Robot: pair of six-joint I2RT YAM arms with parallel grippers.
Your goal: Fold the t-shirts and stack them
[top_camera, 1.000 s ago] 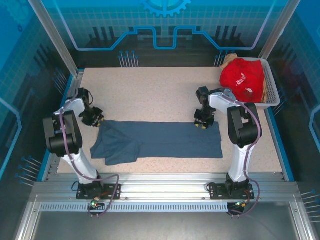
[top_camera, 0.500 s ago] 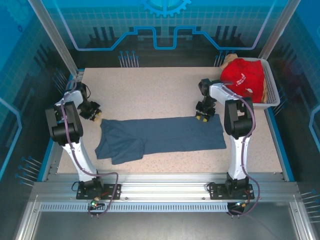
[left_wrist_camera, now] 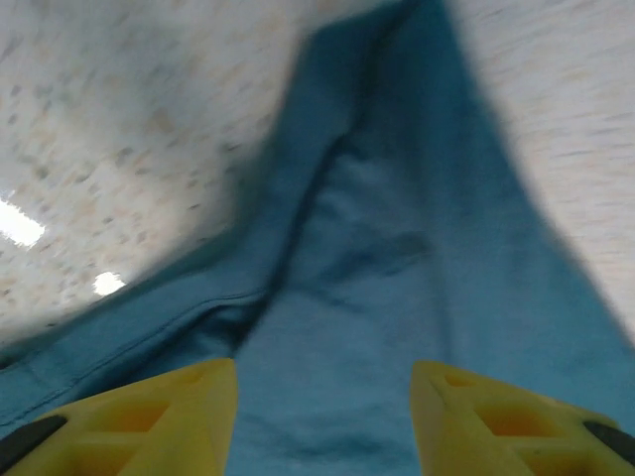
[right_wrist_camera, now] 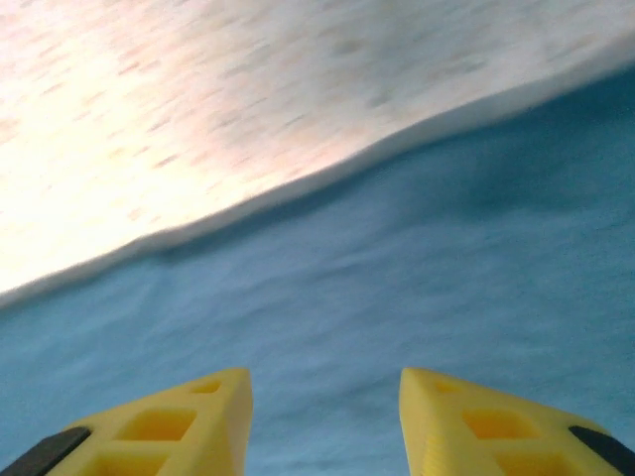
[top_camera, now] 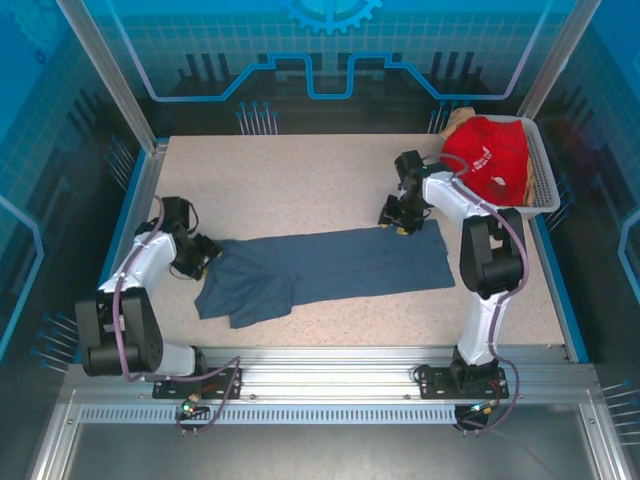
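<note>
The left gripper [left_wrist_camera: 322, 397] and right gripper [right_wrist_camera: 322, 397], both parted and empty, sit over the left end and far right edge of the blue shirt [top_camera: 330, 268] lying flat on the tabletop [top_camera: 300, 180]; light, limp cloth, probably best pinched at corners.

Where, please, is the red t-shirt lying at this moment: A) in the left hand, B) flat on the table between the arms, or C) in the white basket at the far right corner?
C: the red t-shirt sits bunched inside the white basket, while the blue t-shirt is the one spread on the table.
</note>
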